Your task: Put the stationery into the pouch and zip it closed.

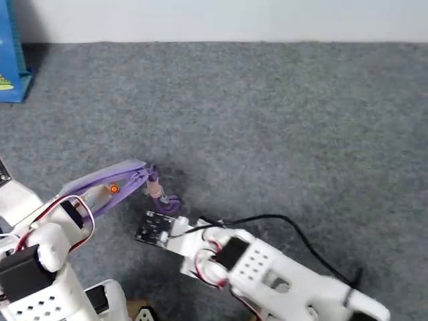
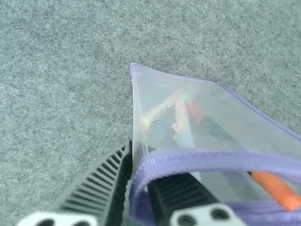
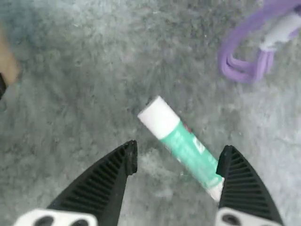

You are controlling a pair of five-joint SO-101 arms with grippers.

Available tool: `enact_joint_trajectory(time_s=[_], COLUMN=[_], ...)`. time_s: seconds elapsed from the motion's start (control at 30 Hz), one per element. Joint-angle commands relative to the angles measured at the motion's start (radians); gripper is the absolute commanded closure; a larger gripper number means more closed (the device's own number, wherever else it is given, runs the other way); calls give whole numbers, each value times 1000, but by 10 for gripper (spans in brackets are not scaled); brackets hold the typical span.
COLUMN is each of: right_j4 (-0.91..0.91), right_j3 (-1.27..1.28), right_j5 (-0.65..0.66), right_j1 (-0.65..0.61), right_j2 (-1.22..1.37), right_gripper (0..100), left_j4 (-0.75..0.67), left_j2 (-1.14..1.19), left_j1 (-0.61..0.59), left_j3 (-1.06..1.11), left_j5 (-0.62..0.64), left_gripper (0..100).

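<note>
Grey felt table (image 1: pixel 281 120), white wall (image 1: pixel 221 20) along the far edge, blue box (image 1: pixel 10 60) at the far left corner. Near the near left corner, left gripper (image 2: pixel 136 165) clenched on the zip edge of the translucent purple-trimmed pouch (image 2: pixel 202 127), pens inside. Just beside the pouch's strap loop (image 3: pixel 240 61), right gripper (image 3: pixel 180 153) aimed downward, fingers spread wide, glue stick (image 3: pixel 183 143) lying flat on the felt between them.

White plastic left arm (image 1: pixel 41 257) stretched low; black ribbed left gripper (image 2: pixel 134 157) clamped on the rim of a clear purple-trimmed pouch (image 2: pixel 207 122). White right arm (image 1: pixel 267 267) pitched downward; right gripper (image 3: pixel 179 147) jaws spread wide.
</note>
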Motion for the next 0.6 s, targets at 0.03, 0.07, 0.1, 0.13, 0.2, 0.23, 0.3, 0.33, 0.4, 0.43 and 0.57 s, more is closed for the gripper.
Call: enact_joint_trajectory(time_s=[0.03, 0.07, 0.1, 0.13, 0.2, 0.23, 0.3, 0.33, 0.4, 0.43, 0.57], right_j4=[-50, -58, -68, -77, -88, -90, -91, -97, -97, -96, -54], right_j3=[-146, -167, -189, -207, -236, -247, -259, -264, -269, -269, -264], right_j5=[11, 11, 12, 12, 12, 12, 12, 12, 12, 12, 12], right_j1=[-10, -8, -7, -5, -5, -5, -5, -4, 13, 22, 71], right_j2=[189, 232, 272, 312, 386, 418, 469, 486, 493, 487, 437], right_gripper=[722, 722, 722, 722, 733, 754, 834, 883, 979, 996, 989], left_j4=[17, 17, 17, 17, 15, 15, 15, 15, 15, 15, 15], left_j2=[11, 11, 11, 11, 11, 11, 11, 11, 11, 11, 11], left_j1=[-9, -9, -9, -9, -9, -9, -9, -9, -9, -9, -9], left_j3=[2, 2, 4, 8, 18, 19, 19, 19, 19, 18, 18], left_j5=[11, 11, 11, 11, 11, 11, 9, 9, 9, 9, 9], left_gripper=[989, 989, 989, 989, 989, 989, 989, 989, 989, 989, 989])
